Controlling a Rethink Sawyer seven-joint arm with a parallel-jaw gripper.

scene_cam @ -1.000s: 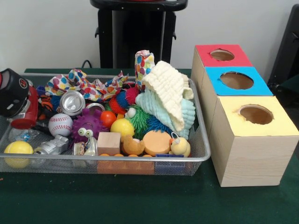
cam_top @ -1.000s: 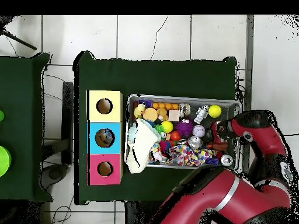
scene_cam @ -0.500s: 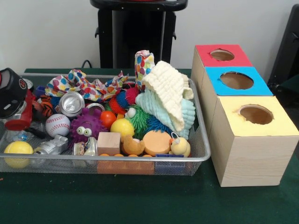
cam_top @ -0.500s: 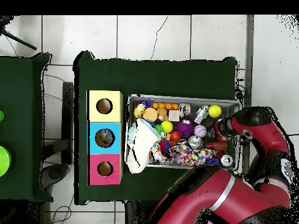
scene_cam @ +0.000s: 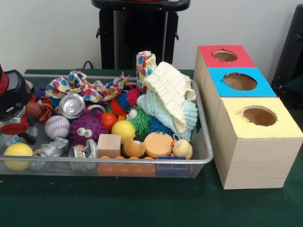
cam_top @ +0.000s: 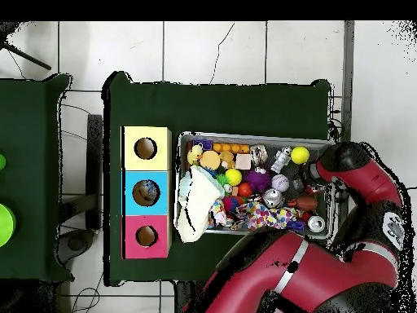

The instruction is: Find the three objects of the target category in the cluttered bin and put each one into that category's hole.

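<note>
From the front, I'm reaching my gripper (scene_cam: pixel 13 124) into the bin's (scene_cam: pixel 142 161) left end beside the baseball (scene_cam: pixel 57 126); whether my fingers are released or clenched, I cannot tell. From overhead, I'm low in the bin near the yellow ball; I should be avoiding the wire wall

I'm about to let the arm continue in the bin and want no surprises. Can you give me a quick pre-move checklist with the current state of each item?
1. Gripper low inside the wire bin at its end far from the boxes: ok.
2. Gripper open or shut: cannot tell.
3. Anything held: cannot tell.
4. Holes in red box, blue box and yellow box unobstructed: ok.
5. Baseball and yellow ball close beside the gripper, could be knocked: not ok.
</note>
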